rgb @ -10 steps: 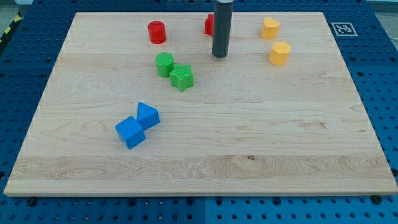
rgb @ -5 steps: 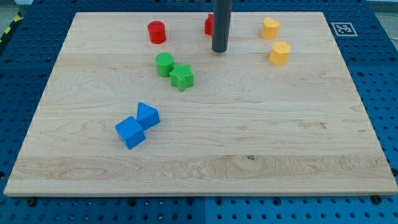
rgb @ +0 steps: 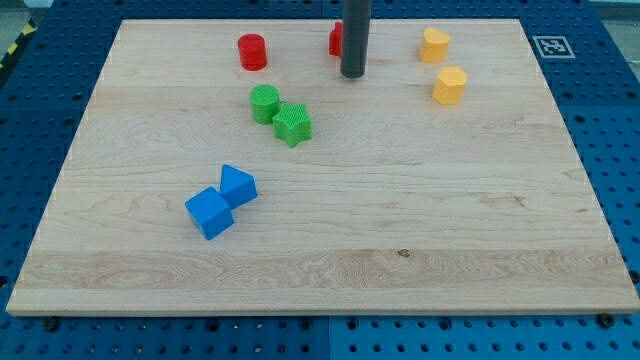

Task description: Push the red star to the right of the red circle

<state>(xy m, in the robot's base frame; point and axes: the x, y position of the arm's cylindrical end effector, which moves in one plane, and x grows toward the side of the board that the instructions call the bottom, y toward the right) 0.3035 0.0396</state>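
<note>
The red circle (rgb: 252, 51) sits near the board's top edge, left of centre. The red star (rgb: 336, 39) lies to its right near the top edge, mostly hidden behind my dark rod; only its left part shows. My tip (rgb: 352, 75) rests on the board just below and slightly right of the red star, close to it; I cannot tell if they touch.
A green circle (rgb: 264, 103) and a green star (rgb: 293, 124) sit below the red circle. Two blue blocks (rgb: 222, 200) lie touching at lower left. Two yellow blocks (rgb: 434, 44) (rgb: 450, 85) sit at upper right. The wooden board (rgb: 400, 220) has a marker tag (rgb: 550, 46) at its top right corner.
My tip has moved a little toward the view's top, closer to the red star. No block has visibly moved.
</note>
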